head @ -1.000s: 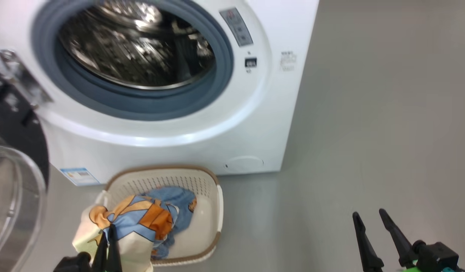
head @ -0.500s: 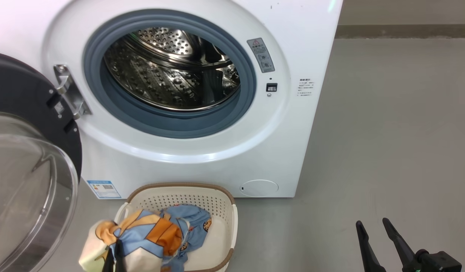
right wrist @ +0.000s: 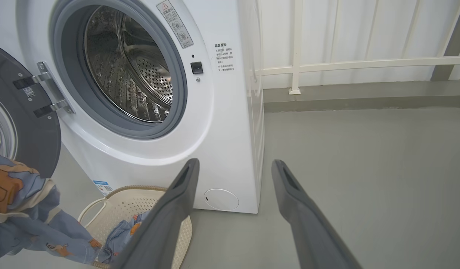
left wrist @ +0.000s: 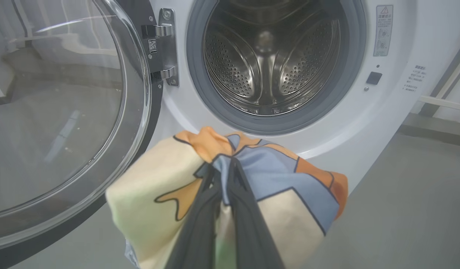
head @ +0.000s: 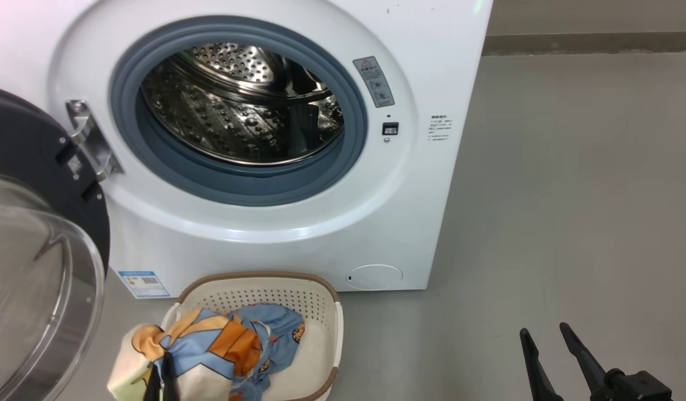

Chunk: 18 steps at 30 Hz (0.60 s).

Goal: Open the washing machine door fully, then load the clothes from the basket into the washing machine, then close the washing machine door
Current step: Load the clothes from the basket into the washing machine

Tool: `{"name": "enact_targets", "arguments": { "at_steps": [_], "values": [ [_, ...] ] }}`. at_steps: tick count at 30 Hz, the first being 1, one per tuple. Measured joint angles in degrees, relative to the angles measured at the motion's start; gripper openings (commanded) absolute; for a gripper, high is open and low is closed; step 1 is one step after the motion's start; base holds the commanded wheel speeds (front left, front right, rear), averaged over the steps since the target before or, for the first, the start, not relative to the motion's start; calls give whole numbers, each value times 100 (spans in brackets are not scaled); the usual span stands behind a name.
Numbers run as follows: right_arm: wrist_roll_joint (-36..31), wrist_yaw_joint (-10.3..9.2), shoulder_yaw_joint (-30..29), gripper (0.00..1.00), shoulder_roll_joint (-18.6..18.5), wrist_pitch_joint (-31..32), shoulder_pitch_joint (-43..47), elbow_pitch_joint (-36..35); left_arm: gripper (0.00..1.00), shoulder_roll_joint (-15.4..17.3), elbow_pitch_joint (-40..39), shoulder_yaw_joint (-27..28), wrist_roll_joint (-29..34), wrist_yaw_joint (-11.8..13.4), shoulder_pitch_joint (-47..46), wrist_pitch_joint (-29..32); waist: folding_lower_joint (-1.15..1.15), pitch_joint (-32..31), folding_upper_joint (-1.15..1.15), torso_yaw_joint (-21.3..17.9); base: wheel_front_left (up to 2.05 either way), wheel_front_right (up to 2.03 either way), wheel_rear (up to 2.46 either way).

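- The left gripper [left wrist: 223,166] is clamped tight, its two long dark fingers pressed together on a fold of the cream garment [left wrist: 155,209], with cloth bulging out on both sides of them.
- It hangs low in front of the washing machine [head: 265,245], below the round opening and a little to its left, with its fingers pointing forward toward that opening.
- The right gripper [head: 544,329] has its jaws spread wide, with nothing between the two fingers.
- It hovers well off to the right of the washing machine, in front of it and clear of its right front corner. Its fingers are angled forward, and its dark wrist block is low behind them.
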Motion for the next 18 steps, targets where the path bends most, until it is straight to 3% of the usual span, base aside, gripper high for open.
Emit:
{"name": "enact_targets", "arguments": {
  "at_steps": [9, 18],
  "values": [
    [-10, 0, 92, 100, 52, 0, -1, 35, 0, 1, -126, 55, 25, -127, -210, 0, 0, 128, 0, -247, 0, 0, 0],
    [138, 0, 172, 100, 131, 0, -263, 25, 0, -3, 53, 96, 109, -359, -1536, 0, 0, 651, 0, -531, 0, 0, 0]
  ]
}}
